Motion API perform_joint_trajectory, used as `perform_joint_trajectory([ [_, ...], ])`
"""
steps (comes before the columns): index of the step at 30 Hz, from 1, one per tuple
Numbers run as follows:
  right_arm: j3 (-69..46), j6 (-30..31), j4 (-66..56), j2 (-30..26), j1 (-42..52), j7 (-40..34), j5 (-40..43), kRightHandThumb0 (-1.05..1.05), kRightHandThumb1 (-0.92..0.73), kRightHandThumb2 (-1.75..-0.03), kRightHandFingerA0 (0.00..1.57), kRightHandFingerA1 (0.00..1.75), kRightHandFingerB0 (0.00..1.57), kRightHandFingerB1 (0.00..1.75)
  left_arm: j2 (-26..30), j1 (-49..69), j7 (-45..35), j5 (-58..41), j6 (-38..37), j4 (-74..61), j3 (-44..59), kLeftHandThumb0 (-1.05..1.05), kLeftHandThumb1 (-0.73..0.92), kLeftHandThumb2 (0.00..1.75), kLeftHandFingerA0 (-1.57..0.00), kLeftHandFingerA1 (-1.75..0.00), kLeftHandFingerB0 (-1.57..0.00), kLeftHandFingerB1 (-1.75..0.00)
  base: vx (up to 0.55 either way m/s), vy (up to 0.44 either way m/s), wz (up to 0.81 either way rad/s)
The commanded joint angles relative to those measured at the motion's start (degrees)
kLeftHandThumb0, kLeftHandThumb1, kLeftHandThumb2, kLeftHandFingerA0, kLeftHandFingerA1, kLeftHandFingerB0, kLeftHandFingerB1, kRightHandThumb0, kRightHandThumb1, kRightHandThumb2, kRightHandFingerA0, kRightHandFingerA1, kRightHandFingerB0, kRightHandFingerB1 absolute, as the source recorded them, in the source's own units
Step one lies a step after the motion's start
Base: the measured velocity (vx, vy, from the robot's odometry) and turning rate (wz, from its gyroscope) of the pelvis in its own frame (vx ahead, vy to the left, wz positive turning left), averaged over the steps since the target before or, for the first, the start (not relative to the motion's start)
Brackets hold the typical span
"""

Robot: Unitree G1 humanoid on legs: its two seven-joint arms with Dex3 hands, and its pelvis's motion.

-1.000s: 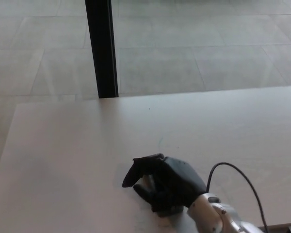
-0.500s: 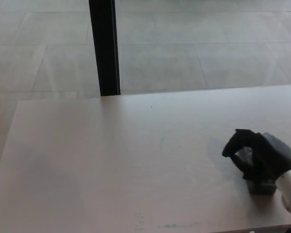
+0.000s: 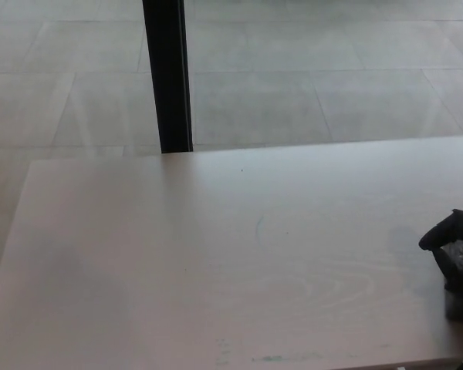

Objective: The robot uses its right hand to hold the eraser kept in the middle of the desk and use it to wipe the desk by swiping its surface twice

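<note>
The right robot hand (image 3: 457,258) has slid further right, now half cut off at the smooth pale bench's (image 3: 177,254) edge, fingers curled around a greyish eraser (image 3: 457,253).

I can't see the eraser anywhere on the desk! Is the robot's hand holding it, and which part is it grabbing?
The right hand, at the desk's right edge, is curled around something pale, likely the eraser. Too little shows to tell which part it grips.
</note>
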Motion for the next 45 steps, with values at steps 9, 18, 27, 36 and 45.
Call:
perform_joint_trajectory([
  [9, -1.6, 0.9, 2.7, 1.4, 2.6, 2.4, 3.6, -0.31, -0.79, -0.64, 0.75, 1.75, 0.61, 1.50, 0.5, -0.1, -0.3, -1.3, 0.3, 1.1, 1.3, -0.50, 0.64, 0.59, -0.57, -0.99, -0.45, -0.66, 0.00, 0.000, 0.00],
  [18, -3.4, 11.0, -7.5, -2.1, -3.9, 17.7, 9.5, -0.55, -0.60, -0.98, 0.76, 0.89, 0.41, 0.55, 0.0, 0.8, 0.1, -0.8, 0.0, -0.3, 1.1, -0.49, 0.48, 0.95, -0.62, -0.86, -0.43, -0.68, 0.00, 0.000, 0.00],
  [27, -11.2, 20.4, -18.6, -4.2, -8.6, 17.8, 15.4, -0.74, -0.64, -0.99, 0.61, 0.64, 0.33, 0.49, 0.6, 1.6, -0.3, 0.0, -0.7, 0.1, 0.6, -0.50, 0.67, 0.60, -0.57, -0.94, -0.50, -0.69, 0.00, 0.000, 0.00],
  [36, -22.7, 27.5, -30.8, -13.8, -3.0, 22.2, 21.2, -0.68, -0.81, -0.64, 0.66, 0.48, 0.45, 0.40, 0.8, 1.7, 0.2, -0.6, 0.5, -0.1, 1.2, -0.50, 0.47, 0.95, -0.67, -0.91, -0.46, -0.70, 0.00, 0.000, 0.00],
  [45, -45.2, 30.5, -27.3, -21.8, 4.5, 18.0, 27.7, -0.81, -0.67, -0.62, 1.04, 0.60, 0.79, 0.52, 0.9, 2.7, 0.0, -0.3, 0.2, -0.5, 1.1, -0.52, 0.66, 0.59, -0.60, -0.97, -0.50, -0.69, 0.00, 0.000, 0.00],
])
